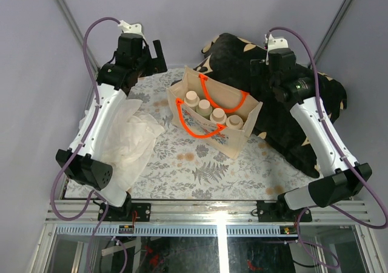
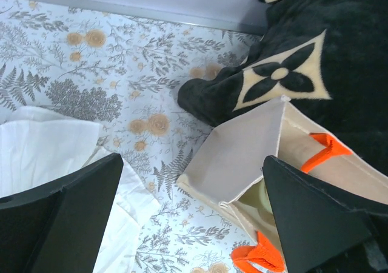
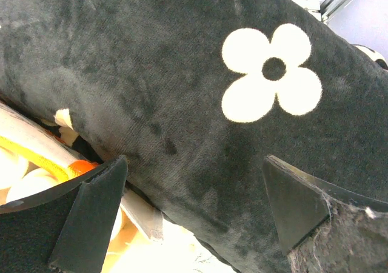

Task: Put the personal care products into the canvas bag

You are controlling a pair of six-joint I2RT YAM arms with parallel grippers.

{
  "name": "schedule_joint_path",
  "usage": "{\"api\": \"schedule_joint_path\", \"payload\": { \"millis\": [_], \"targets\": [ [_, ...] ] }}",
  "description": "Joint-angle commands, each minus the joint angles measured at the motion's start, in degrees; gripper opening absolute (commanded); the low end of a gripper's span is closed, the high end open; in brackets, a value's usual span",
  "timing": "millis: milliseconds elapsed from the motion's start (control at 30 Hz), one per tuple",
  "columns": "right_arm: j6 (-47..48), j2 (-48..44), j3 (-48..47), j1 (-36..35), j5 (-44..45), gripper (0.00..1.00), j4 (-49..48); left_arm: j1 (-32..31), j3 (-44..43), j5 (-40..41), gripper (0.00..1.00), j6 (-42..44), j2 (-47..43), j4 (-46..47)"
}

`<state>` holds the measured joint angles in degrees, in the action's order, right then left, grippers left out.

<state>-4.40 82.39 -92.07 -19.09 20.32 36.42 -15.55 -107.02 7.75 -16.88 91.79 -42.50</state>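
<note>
Four bottles (image 1: 204, 106) stand in a row inside the bag (image 1: 182, 88), middle of the counter (image 1: 206, 164). The left tool (image 2: 193, 159) hangs spread wide, empty, by the bag's far corner. The right tool (image 3: 194, 161), spread too, hangs over the black cloth (image 3: 182, 73).

Bottles (image 1: 218, 114) inside canvas bag (image 1: 185, 82)

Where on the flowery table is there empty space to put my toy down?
The biggest bare patch is the near strip of flowery tablecloth, between the crumpled white plastic bag and the black flower-marked cloth, in front of the beige canvas bag. The right side is crowded.
</note>
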Motion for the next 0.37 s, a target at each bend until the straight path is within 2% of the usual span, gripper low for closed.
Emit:
{"api": "schedule_joint_path", "payload": {
  "millis": [0,333],
  "targets": [
    [1.4,-1.0,-2.0,0.2,1.4,0.99,-4.2,-0.1,0.7,4.6,1.0,-1.8,-0.4,-0.3],
    [1.6,0.1,-2.2,0.2,1.0,0.99,-3.9,-0.1,2.5,7.1,1.0,-1.2,-1.3,0.6]
  ]
}}
